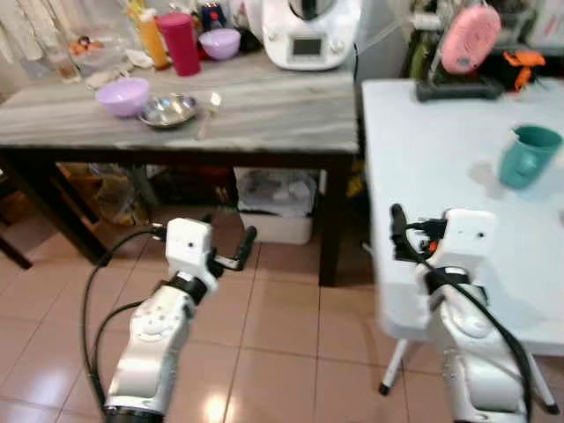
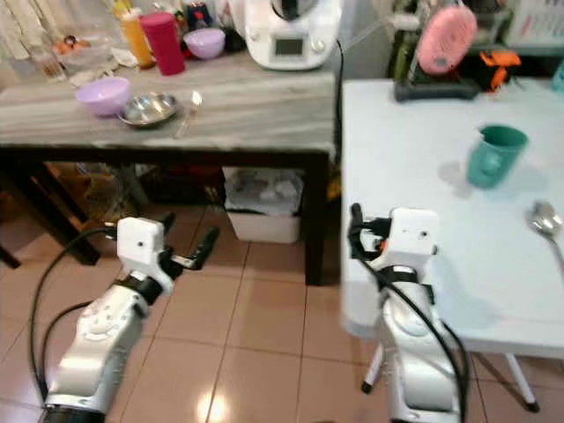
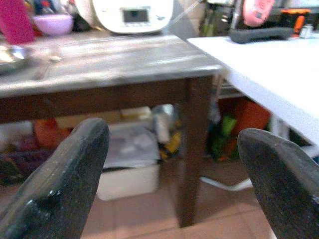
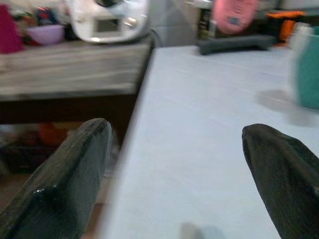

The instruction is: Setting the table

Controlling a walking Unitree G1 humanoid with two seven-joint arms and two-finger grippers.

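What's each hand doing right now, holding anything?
Left hand: open, empty, out over the floor near the wooden table.
Right hand: open, empty, at the white table edge.

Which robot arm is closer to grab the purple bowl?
Probably the left. The left gripper is open in front of the wooden table holding the purple bowl; the right gripper is at the white table.

The metal spoon [image 2: 548, 222] on the white plastic bench [image 2: 414, 167] is cut off at the right edge of the right eye frame, its handle running out of sight. The teal ceramic mug [image 4: 310, 74] is blurred and cropped at the right edge of the right wrist frame. At the upper left of the left eye frame, the clutter behind the red plastic tumbler [image 1: 181, 42] is too small to tell apart. The storage tub [image 1: 277, 204] beneath the grey wood-grain bench [image 1: 264, 110] sits partly in shade.
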